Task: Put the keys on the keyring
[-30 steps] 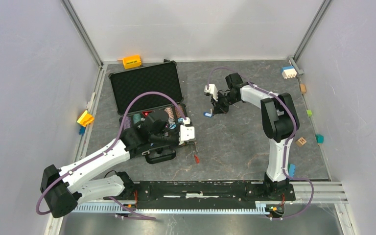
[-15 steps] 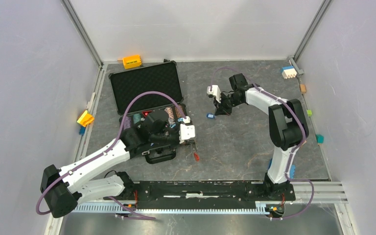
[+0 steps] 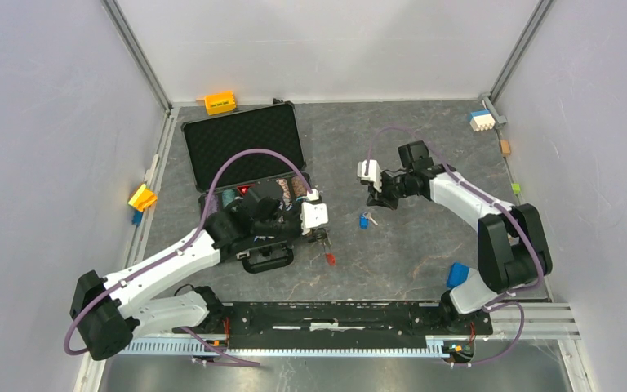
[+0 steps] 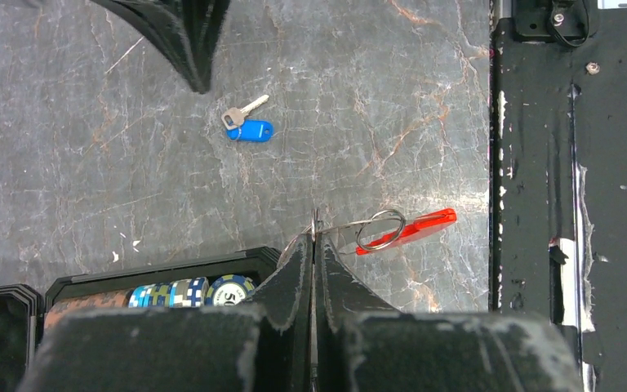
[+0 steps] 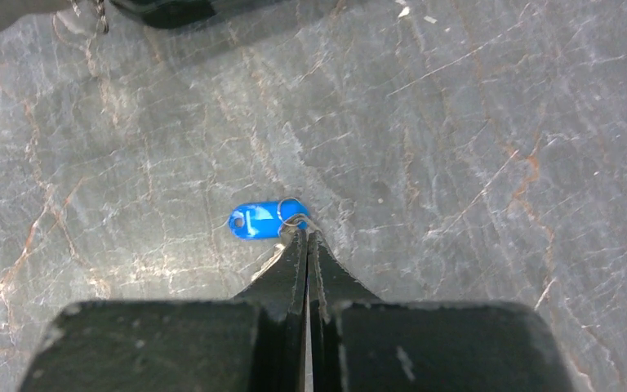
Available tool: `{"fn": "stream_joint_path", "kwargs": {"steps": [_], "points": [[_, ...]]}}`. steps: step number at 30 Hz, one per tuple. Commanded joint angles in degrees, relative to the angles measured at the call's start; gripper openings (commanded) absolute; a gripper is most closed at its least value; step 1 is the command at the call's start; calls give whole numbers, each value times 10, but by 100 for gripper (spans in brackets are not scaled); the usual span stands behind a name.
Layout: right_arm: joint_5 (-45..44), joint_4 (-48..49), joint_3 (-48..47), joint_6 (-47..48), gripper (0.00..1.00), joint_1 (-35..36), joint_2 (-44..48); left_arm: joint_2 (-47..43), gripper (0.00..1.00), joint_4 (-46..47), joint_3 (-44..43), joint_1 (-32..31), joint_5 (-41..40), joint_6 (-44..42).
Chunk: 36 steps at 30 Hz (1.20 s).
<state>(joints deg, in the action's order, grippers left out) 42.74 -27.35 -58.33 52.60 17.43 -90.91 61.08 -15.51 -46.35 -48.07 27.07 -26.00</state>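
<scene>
Plainly, the left jaws were clamped on the keyring [image 4: 415, 225], pinching its wire loop so that the red strip stuck out past their tips, just beside the open case [image 3: 245, 143] of poker chips [image 4: 188, 291]. We saw the right jaws pressed shut on themselves, their tips hanging over the blue-headed key [image 5: 255, 221], which lay flat on the bench [image 4: 408, 98], near those tips and apart from the keyring.
</scene>
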Motion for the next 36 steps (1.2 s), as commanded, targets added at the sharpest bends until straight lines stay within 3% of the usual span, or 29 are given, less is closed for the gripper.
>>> {"fn": "stream_joint_path", "kwargs": {"steps": [1, 6, 10, 13, 15, 20, 23, 36], "points": [[-22, 37, 61, 12, 0, -3, 44, -2, 2, 37, -23, 3, 2, 19], [-61, 49, 105, -1, 0, -3, 69, 0, 2, 36, -23, 3, 4, 16], [-70, 72, 106, -36, 21, -2, 64, 4, 2, 39, -23, 3, 8, 16], [-78, 82, 91, -37, 31, 6, 49, 7, 2, 38, -26, 3, 12, 16], [-81, 84, 81, -22, 45, 11, 35, 7, 2, 37, -27, 3, 13, 16], [-68, 49, 43, 37, 57, 20, -9, 1, 2, 26, -27, 3, 11, 10], [-71, 53, 39, 62, 59, 29, -23, -6, 2, 23, -21, 4, 8, 5], [-76, 22, -19, 93, 45, 63, -92, -28, 2, 17, -12, 11, 12, 2]]}}
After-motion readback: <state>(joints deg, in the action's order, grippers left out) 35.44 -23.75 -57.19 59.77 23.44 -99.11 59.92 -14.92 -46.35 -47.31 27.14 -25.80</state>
